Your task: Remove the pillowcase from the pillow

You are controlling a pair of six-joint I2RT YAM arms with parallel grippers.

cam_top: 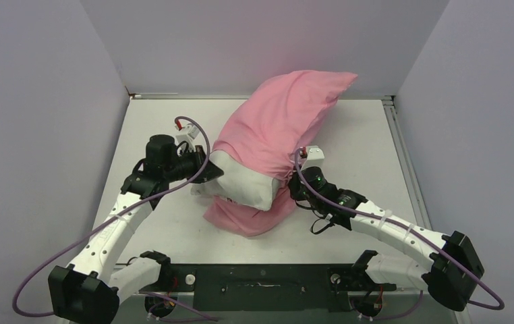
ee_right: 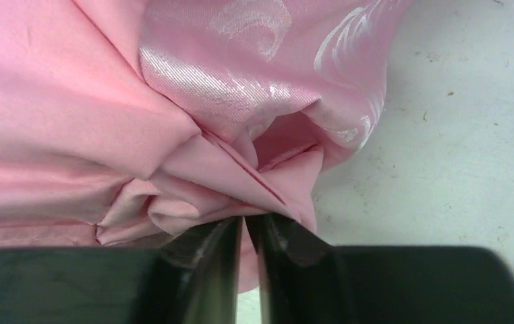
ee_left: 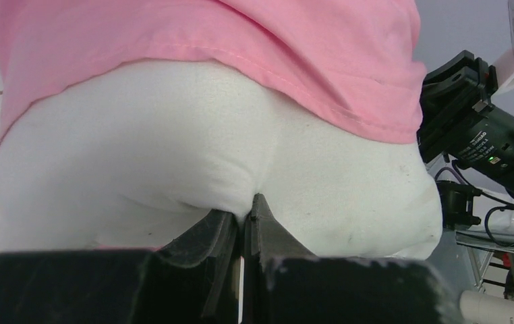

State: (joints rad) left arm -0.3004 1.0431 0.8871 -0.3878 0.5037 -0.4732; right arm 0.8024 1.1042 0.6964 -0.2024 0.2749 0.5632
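- Toward the near edge of the bench (cam_top: 376, 155), at its middle, a loose fold of the pillowcase (cam_top: 278, 118) lies flat beneath the bared white end of the pillow (cam_top: 244, 183).
- The left pincer (ee_left: 246, 210) is clamped shut on a pinch of the pillow's white cloth, just below the pink hem.
- The right pincer (ee_right: 246, 226) is all but closed on a bunched wad of pink satin. The wrist view is too tight to show how deeply the cloth sits between the pads, though it appears held.
- Farther back, the pillowcase covers most of the pillow, which rises toward the far edge, right of centre.
- The step in hand looks like drawing the cover on. It would go best with the left pincer anchoring the pillow while the right pulls the satin steadily toward the near edge along the pillow's length. Satin is slippery, so a deeper bite may be needed first.
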